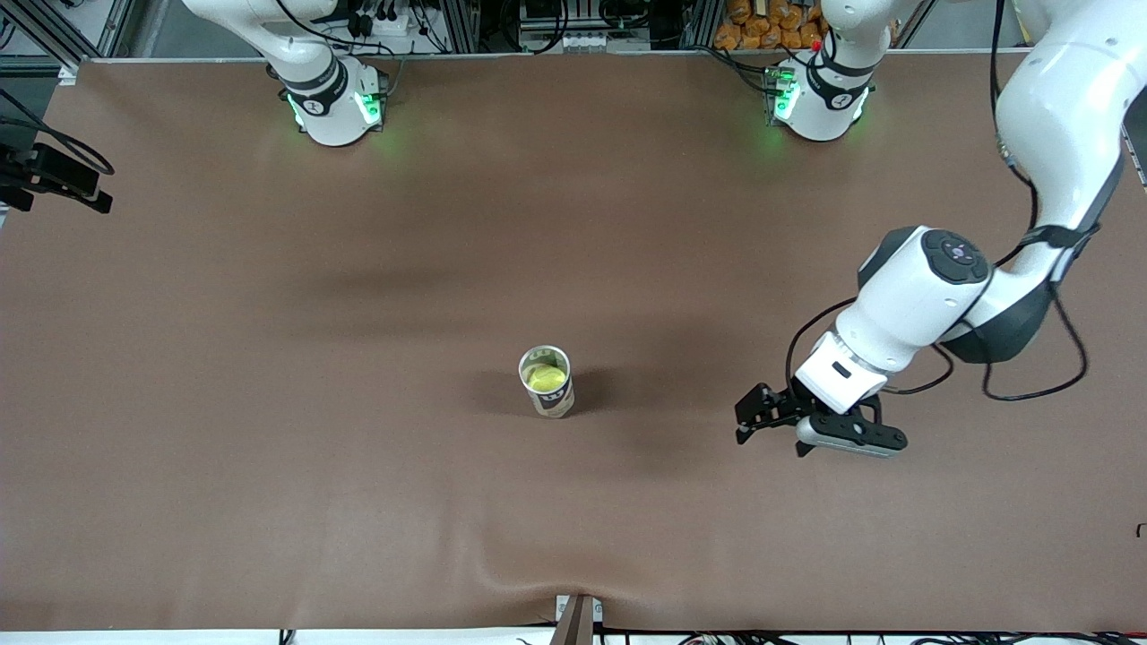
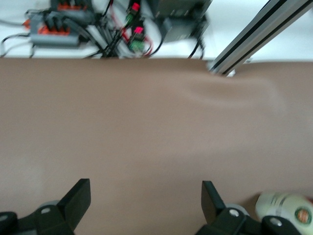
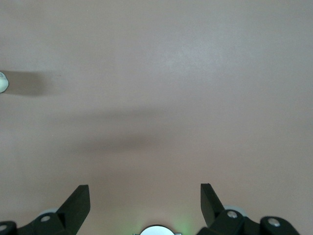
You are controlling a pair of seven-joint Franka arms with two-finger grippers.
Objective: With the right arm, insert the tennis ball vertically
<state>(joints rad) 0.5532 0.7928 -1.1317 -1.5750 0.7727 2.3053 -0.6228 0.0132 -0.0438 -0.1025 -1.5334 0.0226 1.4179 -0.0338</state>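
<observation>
1. Your tennis ball [image 1: 546,377] already sits inside the can [image 1: 547,383], which stands upright near the middle of the table [image 1: 269,448], mouth up. Only the ball's yellow top shows, just below the rim.

2. The can's long axis runs vertical, so I judge the insertion done, or nearly so; nothing else lies loose on the brown surface.

3. Your right gripper [image 3: 145,200] is partly cut off at the front view's left edge. Its wrist camera shows both fingers spread wide with nothing between them, over bare table near its own green-lit base [image 3: 156,230]. Only a pale sliver at that picture's edge could be the can; you cannot confirm it.

4. Your left gripper [image 1: 751,421] hangs well above the table toward the left arm's end, beside the can and well apart from it. Its fingers [image 2: 78,198] stand wide apart, holding nothing, and the can's label peeks into its wrist view.

5. The relation that matters: the left arm is plainly nearer the can, while the right arm [image 1: 305,54] shows only at its base and gripper.
</observation>
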